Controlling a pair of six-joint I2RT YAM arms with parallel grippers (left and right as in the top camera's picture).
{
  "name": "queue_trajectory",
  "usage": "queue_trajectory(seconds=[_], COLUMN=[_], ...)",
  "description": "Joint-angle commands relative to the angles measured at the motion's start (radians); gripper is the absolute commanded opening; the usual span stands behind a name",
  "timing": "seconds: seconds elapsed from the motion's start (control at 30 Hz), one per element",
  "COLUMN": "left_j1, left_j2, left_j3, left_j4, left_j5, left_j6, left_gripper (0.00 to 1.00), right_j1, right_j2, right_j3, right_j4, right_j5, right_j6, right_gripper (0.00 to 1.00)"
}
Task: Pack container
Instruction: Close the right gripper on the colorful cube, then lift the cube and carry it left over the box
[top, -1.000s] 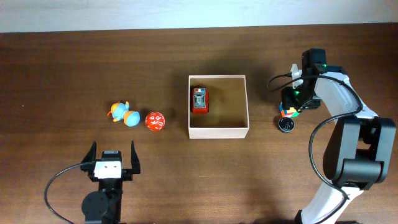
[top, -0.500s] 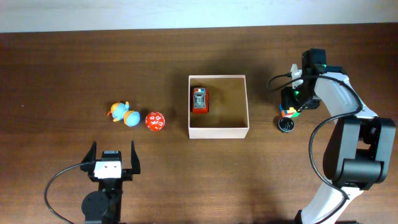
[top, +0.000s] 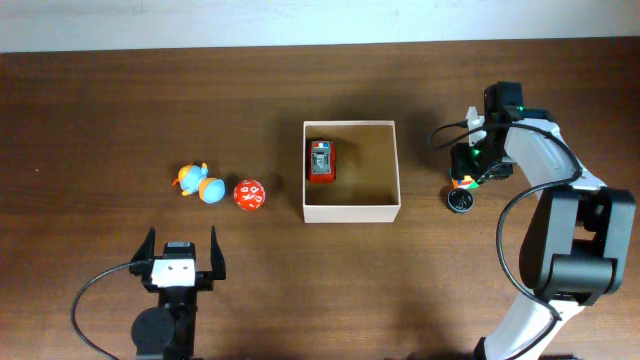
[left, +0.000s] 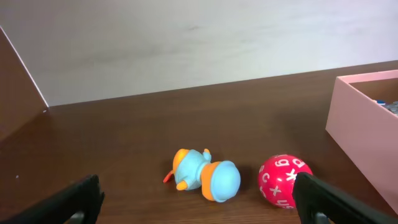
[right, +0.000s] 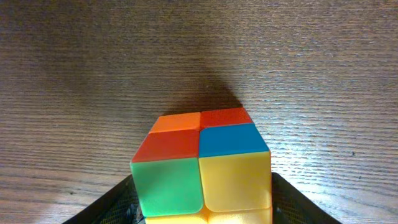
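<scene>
The container (top: 350, 212), a square white-walled box with a brown inside, stands mid-table with a red toy car (top: 320, 161) lying against its left wall. My right gripper (top: 467, 170) is to the right of it, part open around a multicoloured cube (right: 202, 165) that rests on the table; in the overhead view only a sliver of the cube (top: 459, 182) shows. My left gripper (top: 181, 262) is open and empty at the near left. A blue and orange duck toy (top: 197, 183) and a red lettered ball (top: 249, 194) lie left of the container.
A small black round object (top: 461, 200) sits just in front of the right gripper. In the left wrist view the duck (left: 205, 177), the ball (left: 284, 180) and the container's corner (left: 367, 118) lie ahead of my open fingers (left: 199, 208).
The right gripper has shifted slightly over the cube, so less of the cube shows from overhead. The left arm and the toys have not moved.
</scene>
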Motion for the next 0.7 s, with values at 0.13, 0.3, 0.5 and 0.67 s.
queue_trajectory(seconds=[0.13,0.3,0.5,0.67], left_j1=[-0.004,-0.004,-0.004,-0.004], left_j2=[-0.006,-0.006,-0.006,-0.006], left_j3=[-0.005,-0.005,-0.005,-0.005], left_j4=[-0.001,-0.001,-0.001,-0.001], left_j5=[0.011,0.011,0.011,0.011], left_j6=[0.013,0.013,0.013,0.013], left_gripper=[0.99,0.99,0.99,0.99], right_j1=[0.001,0.001,0.001,0.001], right_j2=[-0.008,-0.008,-0.008,-0.008], right_j3=[-0.006,-0.006,-0.005,-0.003], right_j4=[0.007,0.011,0.015,0.02], right_j5=[-0.013,-0.013,-0.024,-0.039], right_j6=[0.008,0.008,0.02,0.039], right_gripper=[0.55,0.43,0.42,0.42])
